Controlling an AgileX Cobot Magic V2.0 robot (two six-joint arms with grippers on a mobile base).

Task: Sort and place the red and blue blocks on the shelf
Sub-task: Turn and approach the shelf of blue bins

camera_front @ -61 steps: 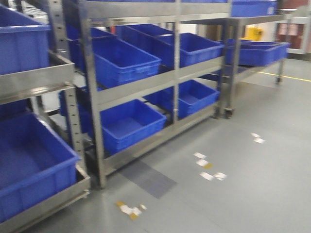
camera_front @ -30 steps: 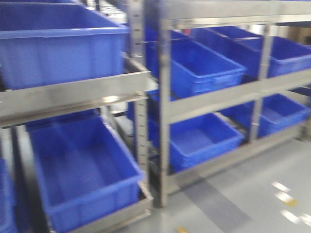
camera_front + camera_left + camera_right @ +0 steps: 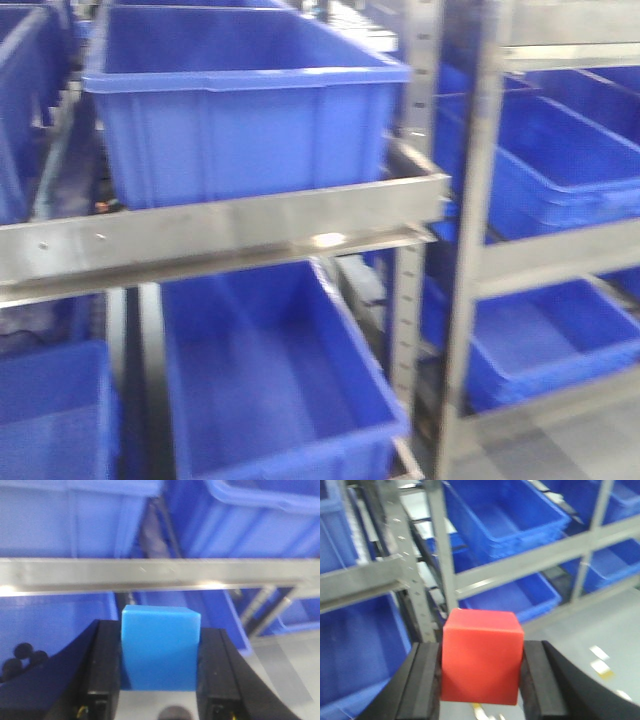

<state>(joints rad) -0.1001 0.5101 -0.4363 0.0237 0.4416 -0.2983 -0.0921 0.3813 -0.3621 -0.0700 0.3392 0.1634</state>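
Note:
My left gripper is shut on the bright blue block, held in the air in front of the steel shelf's front rail. My right gripper is shut on the bright red block, held above the grey floor beside a shelf upright. In the front view the shelf fills the frame with its screwed flat front rail; neither gripper nor block shows there.
Large blue bins sit on the shelf levels: two on the upper level, two below, more on the neighbouring rack. Grey floor with tape marks lies to the right. Steel uprights stand between the racks.
The front view has swung left and closer to the shelf; the open floor has slid out of view and the near rack with its bins now fills the frame.

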